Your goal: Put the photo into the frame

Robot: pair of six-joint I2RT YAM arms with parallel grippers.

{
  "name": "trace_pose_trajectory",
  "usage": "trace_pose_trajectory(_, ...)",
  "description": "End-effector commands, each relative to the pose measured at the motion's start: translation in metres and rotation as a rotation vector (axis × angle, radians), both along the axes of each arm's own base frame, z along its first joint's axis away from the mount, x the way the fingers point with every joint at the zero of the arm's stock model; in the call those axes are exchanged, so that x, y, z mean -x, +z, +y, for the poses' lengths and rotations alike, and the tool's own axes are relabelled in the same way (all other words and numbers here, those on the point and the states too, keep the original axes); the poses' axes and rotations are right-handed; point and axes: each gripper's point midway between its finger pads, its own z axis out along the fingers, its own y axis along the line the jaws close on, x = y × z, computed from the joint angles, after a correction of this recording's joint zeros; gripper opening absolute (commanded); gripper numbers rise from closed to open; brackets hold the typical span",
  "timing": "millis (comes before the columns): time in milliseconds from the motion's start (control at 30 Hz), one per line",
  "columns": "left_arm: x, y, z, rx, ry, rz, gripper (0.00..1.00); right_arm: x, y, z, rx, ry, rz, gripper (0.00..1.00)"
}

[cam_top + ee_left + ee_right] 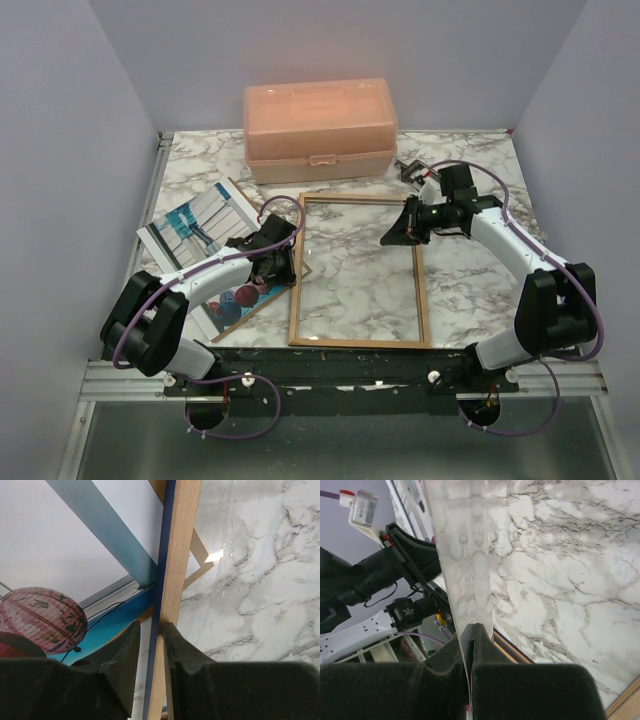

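A marble table [470, 290] fills the top view, with a peach box [320, 130] at top centre. The frame [360, 343] lies mid-picture, tan back up. The left gripper [151, 627] pinches its left rail, one finger on each side. The photo [195, 222] lies face up at centre left on a brown board [252, 308], partly under the left arm. The right gripper [470, 627], at the frame's upper right, is clamped on a thin clear sheet [465, 555] slanting over the frame.
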Motion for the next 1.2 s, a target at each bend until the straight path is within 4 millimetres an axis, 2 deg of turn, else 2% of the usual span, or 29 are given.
trace_pose_trajectory(0,0.013,-0.023,0.016,-0.092,-0.008,0.066,0.26,0.017,-0.027,-0.004,0.061,0.019,0.08,0.01)
trace_pose_trajectory(400,0.014,-0.024,0.016,-0.097,-0.011,0.071,0.26,0.014,-0.072,-0.02,0.198,0.033,0.087,0.04)
trace_pose_trajectory(767,0.014,-0.024,0.015,-0.097,-0.01,0.073,0.25,0.007,-0.085,-0.023,0.23,0.015,0.088,0.16)
trace_pose_trajectory(800,0.014,-0.024,0.015,-0.098,-0.01,0.074,0.25,0.007,-0.085,-0.023,0.235,0.012,0.09,0.19)
trace_pose_trajectory(833,0.014,-0.025,0.014,-0.098,-0.011,0.076,0.25,0.007,-0.088,-0.025,0.248,0.01,0.09,0.33)
trace_pose_trajectory(933,0.015,-0.026,0.014,-0.1,-0.012,0.079,0.25,0.007,-0.091,-0.028,0.269,0.002,0.087,0.49)
trace_pose_trajectory(1067,0.014,-0.026,0.014,-0.102,-0.014,0.081,0.25,0.006,-0.093,-0.031,0.287,-0.007,0.082,0.63)
trace_pose_trajectory(1167,0.015,-0.026,0.014,-0.103,-0.014,0.083,0.25,0.006,-0.095,-0.032,0.29,-0.008,0.085,0.68)
